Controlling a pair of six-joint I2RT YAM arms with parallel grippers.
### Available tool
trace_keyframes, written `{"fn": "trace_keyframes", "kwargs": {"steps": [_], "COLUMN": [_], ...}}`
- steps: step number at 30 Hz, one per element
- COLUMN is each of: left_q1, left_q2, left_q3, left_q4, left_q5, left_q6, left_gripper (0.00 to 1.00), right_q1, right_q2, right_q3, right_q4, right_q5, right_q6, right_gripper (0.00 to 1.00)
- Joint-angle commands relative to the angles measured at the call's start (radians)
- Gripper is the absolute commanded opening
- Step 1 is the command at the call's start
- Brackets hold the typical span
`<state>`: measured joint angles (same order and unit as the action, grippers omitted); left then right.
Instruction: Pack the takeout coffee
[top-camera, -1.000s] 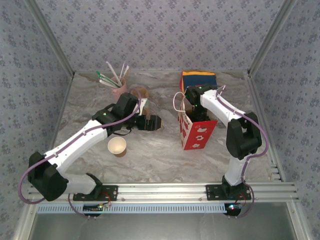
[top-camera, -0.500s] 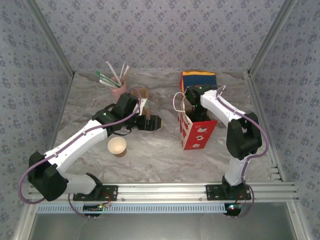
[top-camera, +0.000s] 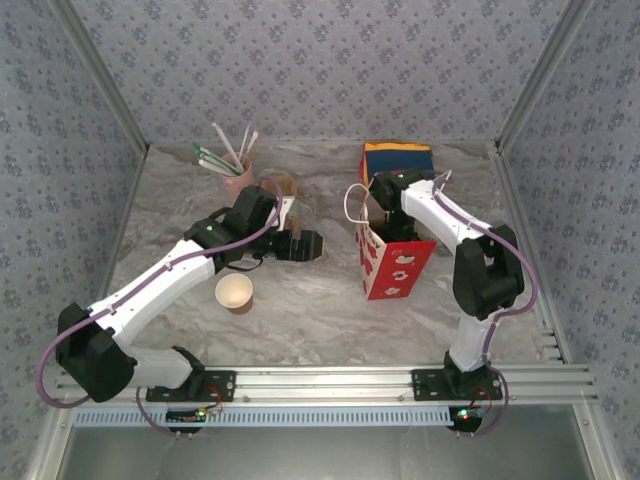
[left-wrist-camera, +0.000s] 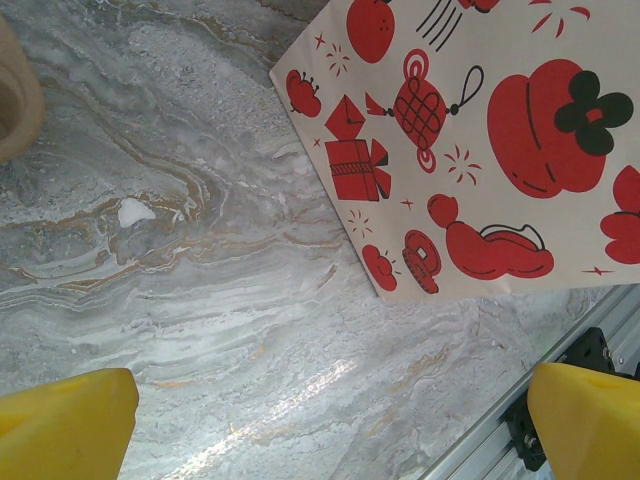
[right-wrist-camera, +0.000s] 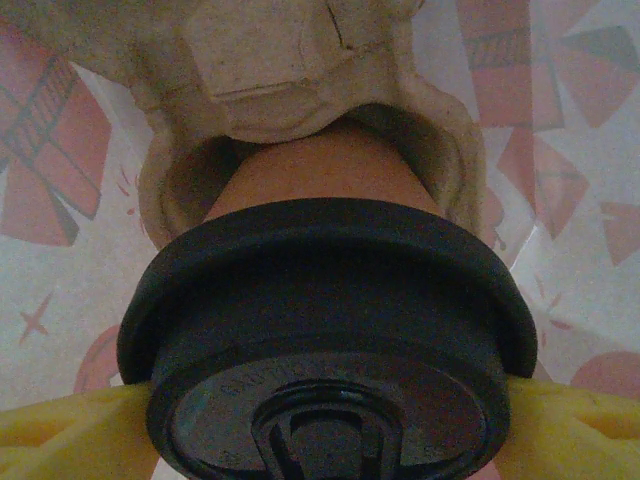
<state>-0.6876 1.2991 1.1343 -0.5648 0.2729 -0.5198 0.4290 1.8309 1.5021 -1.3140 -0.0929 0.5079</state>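
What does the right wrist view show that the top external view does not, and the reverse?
Right wrist: a tan-brown paper cup with a round black plastic lid seated in a hollow of a beige moulded-pulp carrier, with yellow fingers of the right gripper flanking the lid; contact is unclear. Top external: a lidless paper cup, a pink cup of straws, a blue, yellow and red box, and the left gripper above the marbled table. Shared: the red-printed paper bag.

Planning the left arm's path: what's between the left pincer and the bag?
Only bare table lies between the left pincer and the bag, per the left wrist view.
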Motion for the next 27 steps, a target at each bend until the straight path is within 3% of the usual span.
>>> {"fn": "trace_keyframes", "kwargs": {"steps": [1,27], "left_q1": [-0.001,-0.001], "left_q2": [0.007,0.001], "left_q3": [0.024,0.018], "left_q4": [0.017,0.021], "left_q5": [0.004,0.005], "left_q6": [0.019,0.015], "left_gripper": [1.0,1.0], "right_q1": [0.005,0.008], "right_q2": [0.033,0.015], "right_q3": [-0.035,-0.03], "right_q4": [0.099,0.08], "right_q5": [-0.005,-0.002], "right_q6": [0.02,0.024], "right_gripper": [0.87,0.88]}}
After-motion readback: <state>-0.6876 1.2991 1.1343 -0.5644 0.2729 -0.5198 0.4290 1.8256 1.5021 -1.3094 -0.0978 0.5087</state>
